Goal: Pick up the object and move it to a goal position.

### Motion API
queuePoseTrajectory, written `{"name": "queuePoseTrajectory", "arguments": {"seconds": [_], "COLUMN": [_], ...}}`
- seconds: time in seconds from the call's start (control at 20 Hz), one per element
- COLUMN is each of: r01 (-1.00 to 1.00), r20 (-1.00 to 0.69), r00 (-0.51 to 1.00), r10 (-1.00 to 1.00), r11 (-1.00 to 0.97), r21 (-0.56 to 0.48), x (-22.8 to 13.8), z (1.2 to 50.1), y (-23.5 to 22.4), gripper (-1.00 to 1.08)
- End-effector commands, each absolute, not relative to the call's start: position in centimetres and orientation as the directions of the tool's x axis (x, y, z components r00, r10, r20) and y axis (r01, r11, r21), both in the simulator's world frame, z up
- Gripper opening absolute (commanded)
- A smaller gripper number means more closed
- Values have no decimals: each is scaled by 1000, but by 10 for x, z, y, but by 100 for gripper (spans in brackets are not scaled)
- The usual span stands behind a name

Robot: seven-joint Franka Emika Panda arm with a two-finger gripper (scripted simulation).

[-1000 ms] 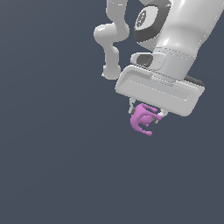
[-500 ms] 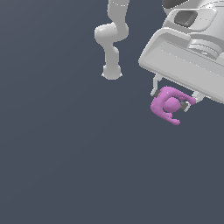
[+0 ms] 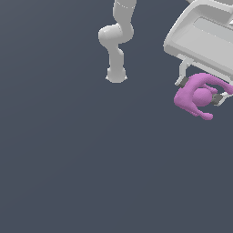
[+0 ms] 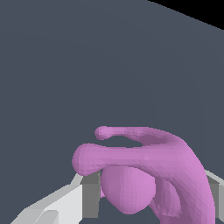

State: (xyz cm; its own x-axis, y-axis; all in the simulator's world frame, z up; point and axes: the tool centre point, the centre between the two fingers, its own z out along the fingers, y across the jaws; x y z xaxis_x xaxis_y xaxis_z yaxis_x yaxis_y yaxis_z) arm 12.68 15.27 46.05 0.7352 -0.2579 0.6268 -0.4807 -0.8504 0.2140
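The object [image 3: 196,96] is a pink-purple piece with a rounded body and curved prongs, held high at the exterior view's right edge. My gripper [image 3: 200,91] is shut on it, one dark pad on each side of its body. The white hand above it runs partly out of the frame. In the wrist view the object [image 4: 148,175] fills the space between my fingers [image 4: 91,194], its prongs reaching out ahead over the grey floor. No goal marker shows in either view.
The arm's white base [image 3: 116,75] stands on the dark grey floor [image 3: 68,159] toward the exterior view's upper middle, with its lower links rising above it. A black area lies past the floor's edge [image 4: 197,13] in the wrist view.
My gripper has carried the object up and toward the exterior view's right, closer to the camera. The object stays clamped between the fingers.
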Motion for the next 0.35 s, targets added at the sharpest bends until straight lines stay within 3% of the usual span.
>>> {"name": "queuePoseTrajectory", "arguments": {"seconds": [0.0,0.3], "r01": [-491,-496], "r20": [633,637], "r00": [728,724], "r10": [-262,-265], "r11": [-845,-841], "r21": [214,215], "x": [128,129], "z": [465,469], "y": [155,157], "gripper": [-100,-100]}}
